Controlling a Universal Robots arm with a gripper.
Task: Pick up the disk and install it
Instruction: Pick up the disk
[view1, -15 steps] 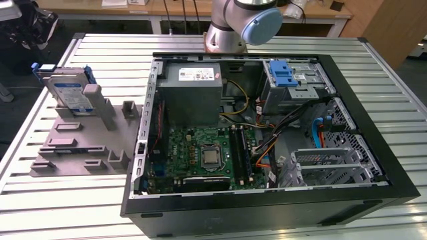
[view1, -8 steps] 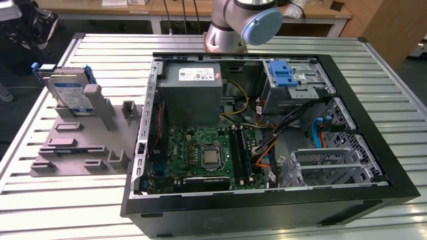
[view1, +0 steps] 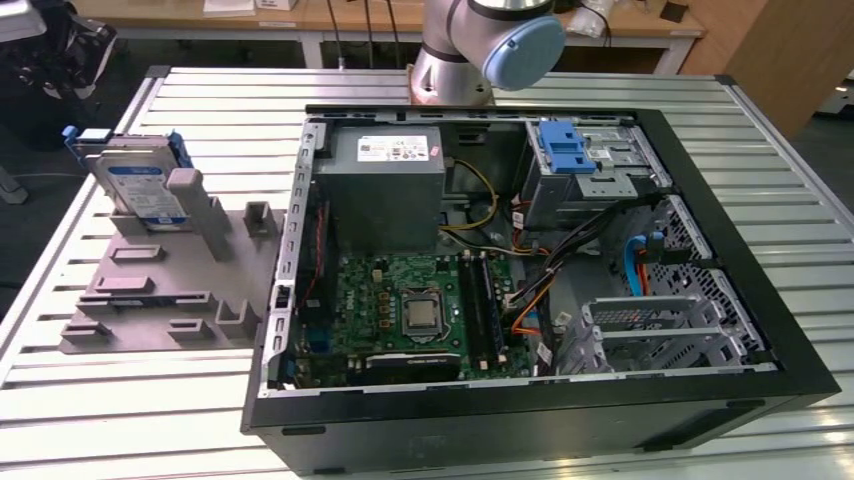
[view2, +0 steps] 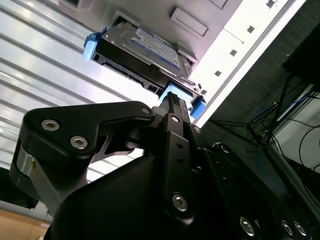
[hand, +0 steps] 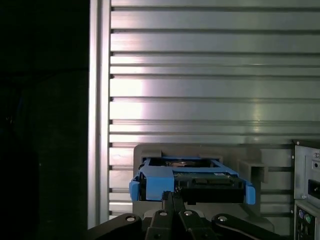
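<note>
Disk (view1: 140, 185) in its blue frame stands on edge in a grey holder (view1: 147, 290) on the desk (view1: 160, 400), beside the open computer case (view1: 534, 420), probably so its edges are easy to grip; my tool (hand: 172, 197), fingers together and holding nothing, points at it

- Exterior view: bright, even light; soft shadows inside the computer case (view1: 534, 420).
- Both wrist views: white glare on the ribbed desk (hand: 200, 85); gripper (hand: 172, 200) in dark shadow.
</note>
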